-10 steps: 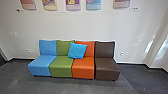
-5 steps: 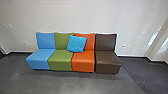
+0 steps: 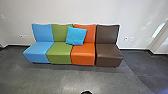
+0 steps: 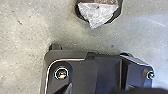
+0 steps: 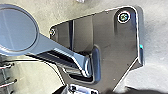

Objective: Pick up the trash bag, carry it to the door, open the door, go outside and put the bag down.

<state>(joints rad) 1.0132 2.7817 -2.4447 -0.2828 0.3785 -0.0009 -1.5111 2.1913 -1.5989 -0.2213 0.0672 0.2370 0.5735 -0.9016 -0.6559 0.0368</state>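
At the bottom edge of the head view, the top of a dark rounded thing (image 3: 86, 92) just shows on the floor. In the left wrist view, a dark-rimmed thing holding pale crumpled material (image 4: 98, 13) and a brown patch stands on the floor beyond the robot's base; it looks like the trash bag or a bin lined with it, I cannot tell which. A small pale bit (image 5: 80, 1) touches the top edge of the right wrist view. How my grippers stand cannot be made out.
Against the white wall is a row of seats in blue (image 3: 37, 51), green (image 3: 60, 50), orange (image 3: 83, 53) and brown (image 3: 108, 55), with a light-blue cushion (image 3: 76, 35). Thin metal rods (image 5: 7, 67) show at one side in the right wrist view.
The head camera has moved: the seats sit higher in view and look slightly larger, and the wall posters have left the picture. The dark rounded thing has come in at the bottom edge.
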